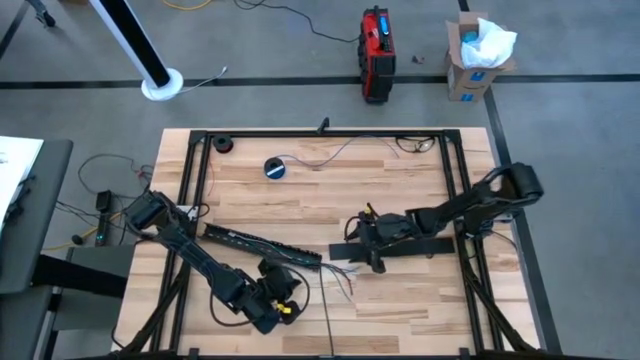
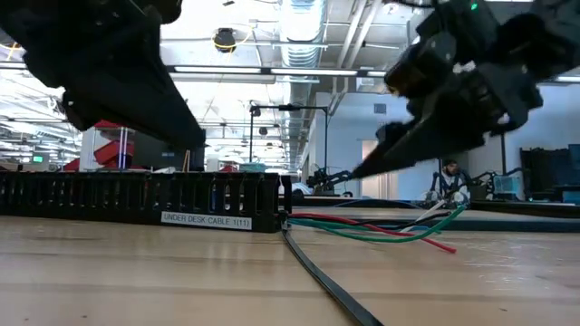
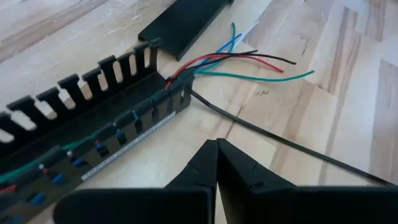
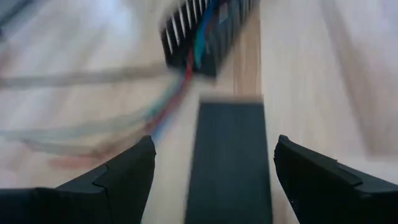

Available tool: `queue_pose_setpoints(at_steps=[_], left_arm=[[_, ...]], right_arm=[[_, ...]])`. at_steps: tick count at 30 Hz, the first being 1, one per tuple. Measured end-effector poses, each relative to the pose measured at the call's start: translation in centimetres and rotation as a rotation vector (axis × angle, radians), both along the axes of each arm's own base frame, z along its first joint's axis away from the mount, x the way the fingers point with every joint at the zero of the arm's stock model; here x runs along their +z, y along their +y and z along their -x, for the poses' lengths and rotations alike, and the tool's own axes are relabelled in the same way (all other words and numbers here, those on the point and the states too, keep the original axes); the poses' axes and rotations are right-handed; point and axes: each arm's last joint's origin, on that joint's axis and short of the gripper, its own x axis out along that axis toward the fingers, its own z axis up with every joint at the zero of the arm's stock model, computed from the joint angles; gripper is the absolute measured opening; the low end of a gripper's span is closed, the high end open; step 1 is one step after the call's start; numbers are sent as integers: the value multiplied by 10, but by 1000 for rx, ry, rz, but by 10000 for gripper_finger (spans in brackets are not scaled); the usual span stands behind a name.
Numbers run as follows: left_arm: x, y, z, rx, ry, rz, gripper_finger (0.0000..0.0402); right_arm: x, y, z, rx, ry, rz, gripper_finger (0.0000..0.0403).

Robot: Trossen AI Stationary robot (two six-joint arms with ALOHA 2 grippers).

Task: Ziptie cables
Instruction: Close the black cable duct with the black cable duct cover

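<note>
Wooden counter [image 1: 400, 190] planks lie under me, a bright workshop hall beyond. My right gripper [image 4: 211, 165] hangs low with fingers spread wide over a flat black strip [image 4: 230, 162]; the cables [image 3: 249, 62] fan out just ahead from the slotted tray [image 3: 87, 124]. My left gripper [image 3: 216, 163] sits pinched together, empty, near that tray.

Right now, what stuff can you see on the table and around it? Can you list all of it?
cables: a few; red, green, blue, black; fanning out of the tray's end, mid-table
slotted tray: one, black, left of centre, labelled for under-desk cable
flat strip: one, black, right of centre, under the right arm
tape roll: one, blue and black, far side of the table
toolbox: one, red and black, on the floor
cardboard box: one, brown, on the floor
left gripper: shut, near the tray's end
right gripper: open, over the flat strip
</note>
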Motion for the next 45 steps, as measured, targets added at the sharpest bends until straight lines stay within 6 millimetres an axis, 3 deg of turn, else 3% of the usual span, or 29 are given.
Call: queue_pose_setpoints(at_steps=[10, 17, 23, 30, 36, 41, 45], left_arm=[[-3, -4, 4, 2, -7, 0, 0], [-5, -3, 5, 6, 0, -10, 0], [-5, -3, 5, 12, -3, -4, 0], [-5, -3, 6, 10, 3, -8, 0], [-4, -3, 5, -1, 9, -16, 0], [13, -4, -3, -50, -12, -94, 0], [34, 7, -14, -132, 0, -277, 0]], right_arm=[[-39, -1, -6, -53, 15, -6, 311], [-67, 9, 3, -148, -1, -18, 310], [-72, 15, 12, -237, -28, 33, 282], [-72, 14, 12, -277, -29, 7, 221], [-71, 15, 12, -279, -32, 1, 218], [-67, 15, 11, -291, -47, -30, 218], [-63, 12, 11, -333, -45, -46, 169]])
